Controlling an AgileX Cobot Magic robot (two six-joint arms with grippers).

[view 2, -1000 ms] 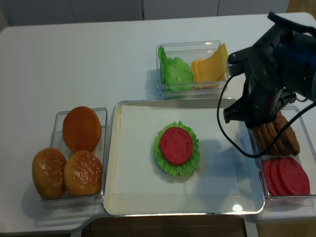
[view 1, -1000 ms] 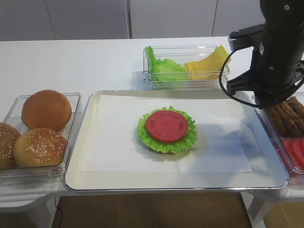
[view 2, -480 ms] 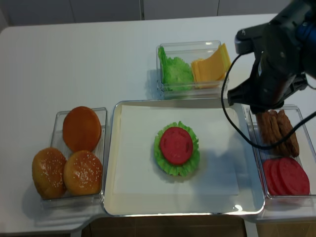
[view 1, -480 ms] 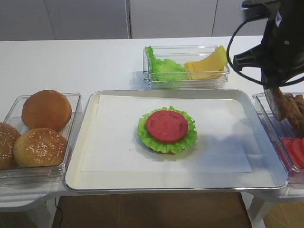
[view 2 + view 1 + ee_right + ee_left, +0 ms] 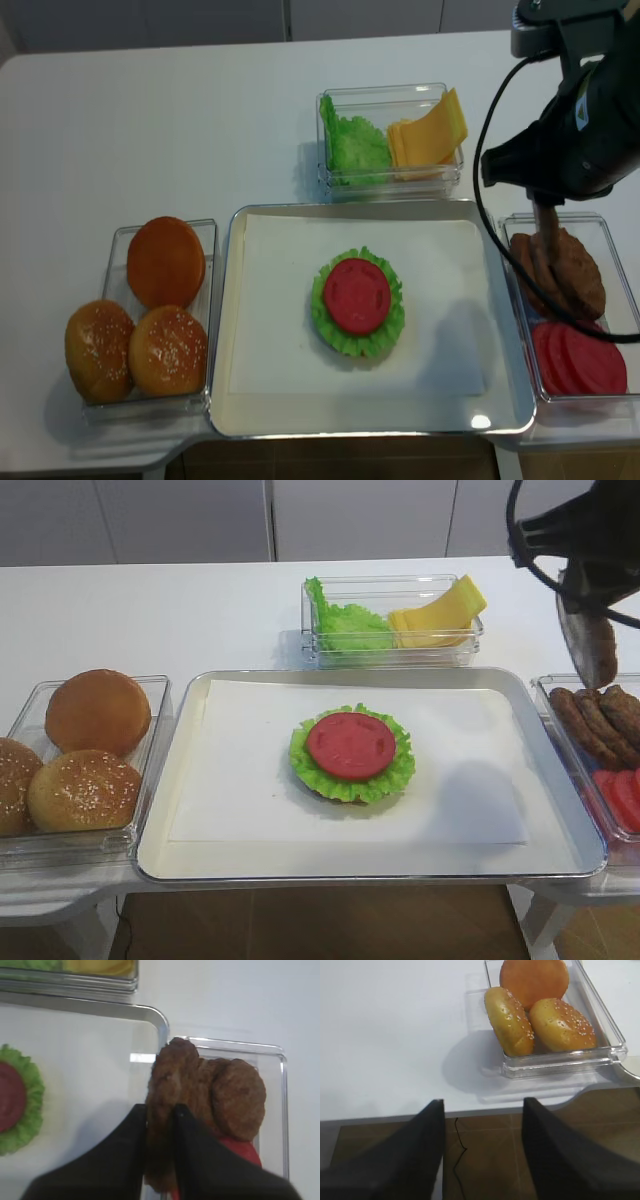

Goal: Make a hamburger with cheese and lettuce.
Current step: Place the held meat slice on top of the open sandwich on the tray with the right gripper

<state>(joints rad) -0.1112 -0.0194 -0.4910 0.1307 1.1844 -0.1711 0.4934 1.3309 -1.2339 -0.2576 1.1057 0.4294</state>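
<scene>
One patty [image 5: 167, 1110] hangs edge-down (hand [image 5: 160, 1125] clamped).

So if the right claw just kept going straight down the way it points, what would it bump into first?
Probably the other patties in the clear tray below; the right gripper already grips one patty edge-on, though depth is unclear.

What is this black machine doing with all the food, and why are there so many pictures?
It is a robot with two arms, building a burger. Two cameras look down from above, and one small camera sits on each arm's wrist.

On the white table is a metal tray holding the unfinished hamburger: lettuce and a red tomato slice on a bun. Clear boxes around it hold buns, more lettuce, cheese, more patties and tomato slices.

The right gripper is shut on a brown patty, lifted on edge above its box. The left gripper waits open and empty near the buns.
</scene>
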